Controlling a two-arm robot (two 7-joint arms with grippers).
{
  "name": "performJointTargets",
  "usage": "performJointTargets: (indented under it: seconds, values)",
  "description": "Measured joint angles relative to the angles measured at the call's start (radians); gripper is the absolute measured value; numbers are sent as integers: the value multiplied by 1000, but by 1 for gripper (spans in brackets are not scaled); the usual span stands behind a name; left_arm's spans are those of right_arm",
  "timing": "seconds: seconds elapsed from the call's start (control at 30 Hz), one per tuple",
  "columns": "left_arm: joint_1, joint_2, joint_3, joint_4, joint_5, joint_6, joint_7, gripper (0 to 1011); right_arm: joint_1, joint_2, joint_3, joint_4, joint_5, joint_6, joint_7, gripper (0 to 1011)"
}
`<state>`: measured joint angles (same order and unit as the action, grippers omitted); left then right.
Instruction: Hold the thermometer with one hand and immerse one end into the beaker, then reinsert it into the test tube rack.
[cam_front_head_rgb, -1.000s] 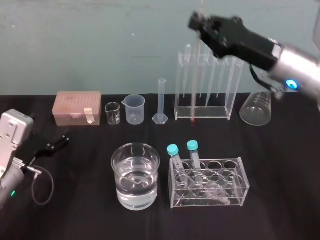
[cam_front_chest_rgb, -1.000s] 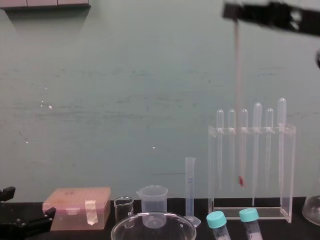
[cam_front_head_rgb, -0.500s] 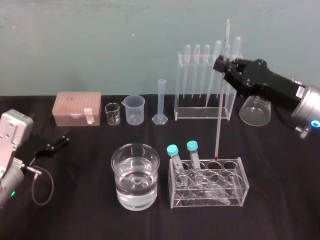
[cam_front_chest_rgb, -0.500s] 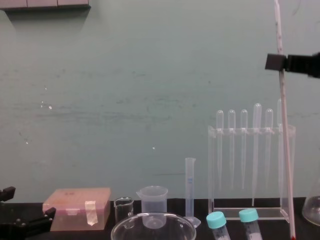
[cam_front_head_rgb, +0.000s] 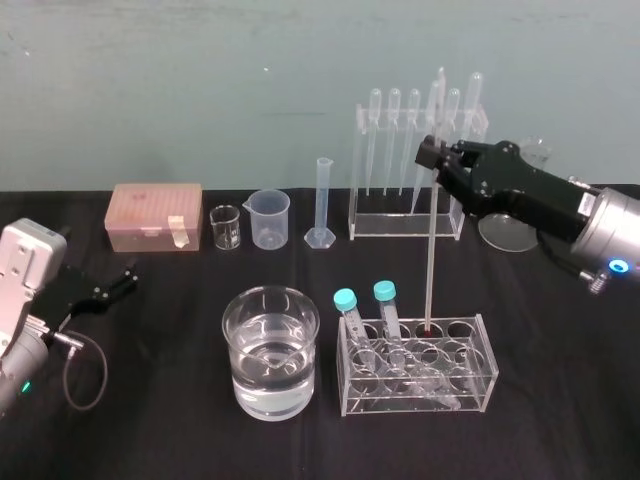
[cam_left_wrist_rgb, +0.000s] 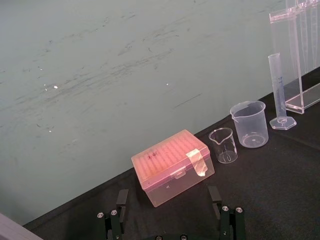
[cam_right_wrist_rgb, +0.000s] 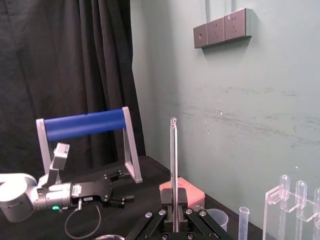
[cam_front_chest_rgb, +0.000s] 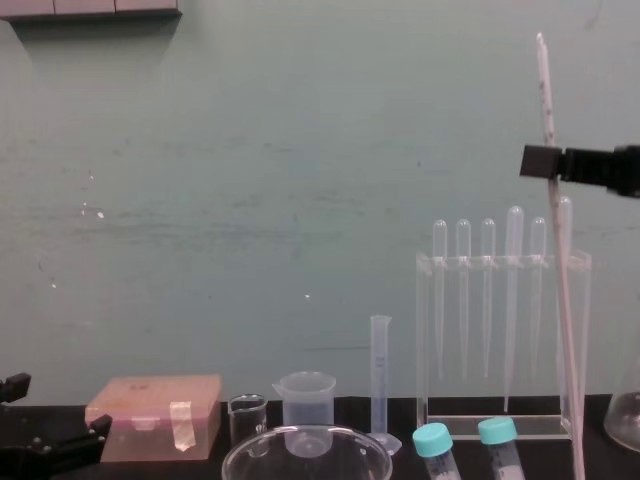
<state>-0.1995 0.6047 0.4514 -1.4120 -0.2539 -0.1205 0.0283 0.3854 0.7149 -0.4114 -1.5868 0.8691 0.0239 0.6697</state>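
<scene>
Right gripper clamping jaws on thermometer, upper stem; thin glass looking light, slippery, brittle, wanting gentle grip. Left gripper idling on bench, jaws apart.

Whitish-pink thermometer, black right gripper, pink box, 2 teal caps

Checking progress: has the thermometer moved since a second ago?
Yes. The thermometer, in the right gripper, came forward and down to the low capped-tube rack.
</scene>
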Motion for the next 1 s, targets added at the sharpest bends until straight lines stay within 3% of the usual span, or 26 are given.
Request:
performJointTargets:
  seconds: [0.3, 1.0]
  values:
    - [0, 0, 0, 0, 0, 0, 0, 1008, -3, -29, -12, 49, -43, -24, 1, 56]
    - [0, 0, 0, 0, 0, 0, 0, 1008, 9, -79, -39, 141, -67, 1, 24, 56]
